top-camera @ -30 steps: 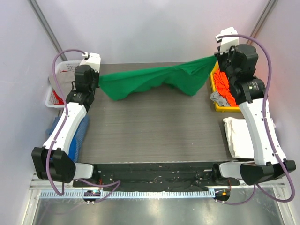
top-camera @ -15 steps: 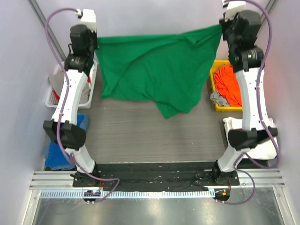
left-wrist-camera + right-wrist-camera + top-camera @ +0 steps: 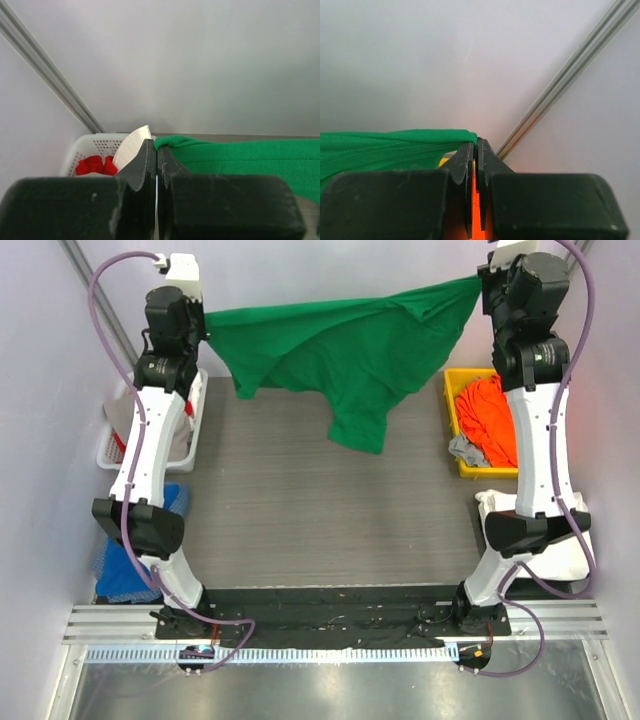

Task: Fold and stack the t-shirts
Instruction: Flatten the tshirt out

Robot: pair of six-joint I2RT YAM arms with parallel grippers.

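The bright green cotton t-shirt (image 3: 350, 350) is strung out wide in mid-air by two corners, rumpled, with one flap drooping lowest near the middle. The orange t-shirt (image 3: 488, 420) sits crumpled in a yellow bin (image 3: 470, 373) on the right. The white t-shirt (image 3: 492, 506) lies just nearer than it, at the table (image 3: 320, 520) edge.

No text, label, brand, number or sign can be read in any of the views. The green t-shirt (image 3: 350, 350) shows only plain cloth.
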